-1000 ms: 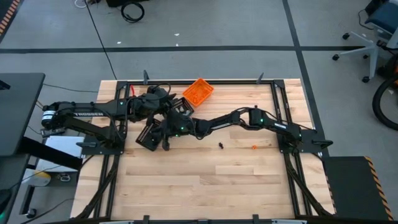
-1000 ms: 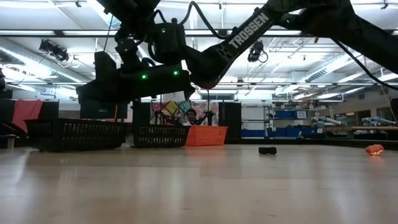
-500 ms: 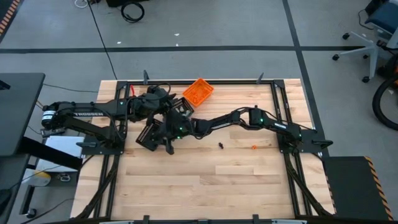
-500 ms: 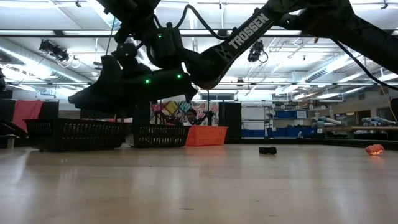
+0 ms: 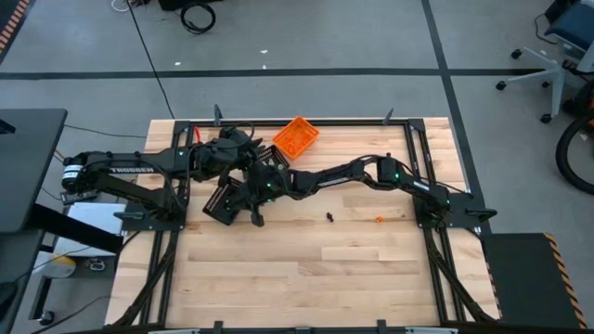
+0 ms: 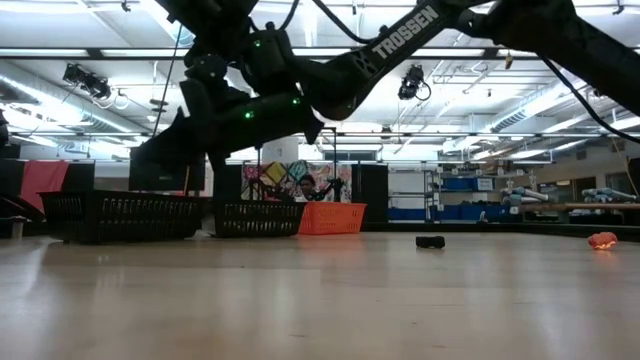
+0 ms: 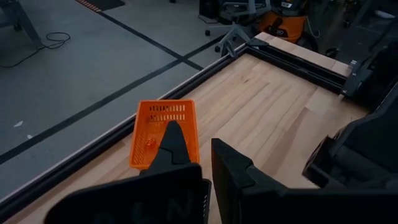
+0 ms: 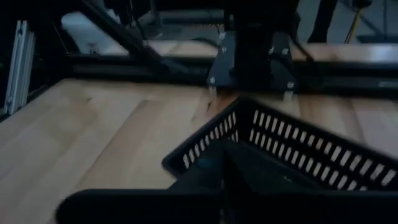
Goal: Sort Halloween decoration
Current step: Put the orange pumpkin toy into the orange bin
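Note:
Two trinkets lie on the wood: a black one (image 5: 329, 217) (image 6: 430, 241) and an orange one (image 5: 379, 220) (image 6: 602, 240). My right gripper (image 5: 249, 206) (image 8: 227, 149) has reached across to the table's left. It hangs, tipped slightly nose-down and shut, above the nearer black tray (image 5: 220, 199) (image 8: 292, 149). I see nothing between its fingers. My left gripper (image 5: 246, 148) (image 7: 194, 140) waits, shut, near the far edge. It points at the orange tray (image 5: 295, 136) (image 7: 161, 134), where one small orange trinket (image 7: 149, 144) lies.
A second black tray (image 5: 264, 153) (image 6: 258, 218) stands between the left gripper and the right arm. The two arms crowd the far left quarter. Bare wood (image 5: 316, 269) spans the near half. A dark metal frame (image 5: 427, 223) borders the table. A person (image 6: 307, 187) shows far behind.
The right gripper has tipped from about level to slightly nose-down over the nearer black tray, staying in nearly the same place. The trays and both loose trinkets have kept still.

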